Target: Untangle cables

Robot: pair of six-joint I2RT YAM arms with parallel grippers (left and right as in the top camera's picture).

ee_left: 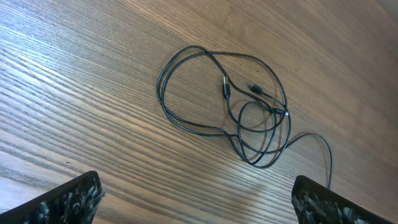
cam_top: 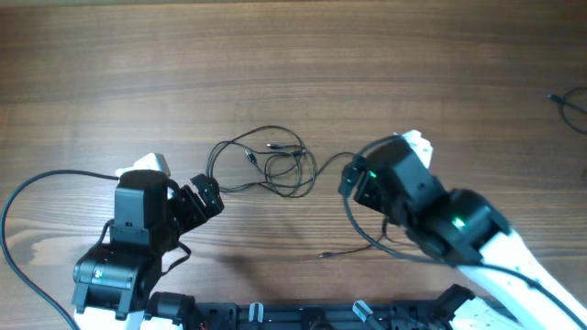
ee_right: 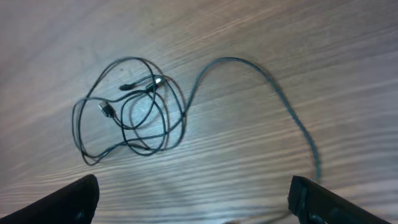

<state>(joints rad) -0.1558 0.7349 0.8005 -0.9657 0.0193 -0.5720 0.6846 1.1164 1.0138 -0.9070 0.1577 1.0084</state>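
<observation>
The cables (cam_top: 266, 160) are thin black wires in loose tangled loops on the wooden table, with small plugs near the middle of the tangle. They show in the left wrist view (ee_left: 236, 106) and the right wrist view (ee_right: 130, 109). One strand trails from the tangle toward the right arm (ee_right: 292, 112). A plug end (cam_top: 324, 254) lies near the table's front. My left gripper (cam_top: 206, 194) is open and empty, left of the tangle. My right gripper (cam_top: 351, 176) is open and empty, right of it.
The wooden table (cam_top: 293, 55) fills the view. Another thin black wire (cam_top: 570, 105) lies at the far right edge. The arms' thicker black cables (cam_top: 367, 234) curve at the front left (cam_top: 27, 197) and over the right arm.
</observation>
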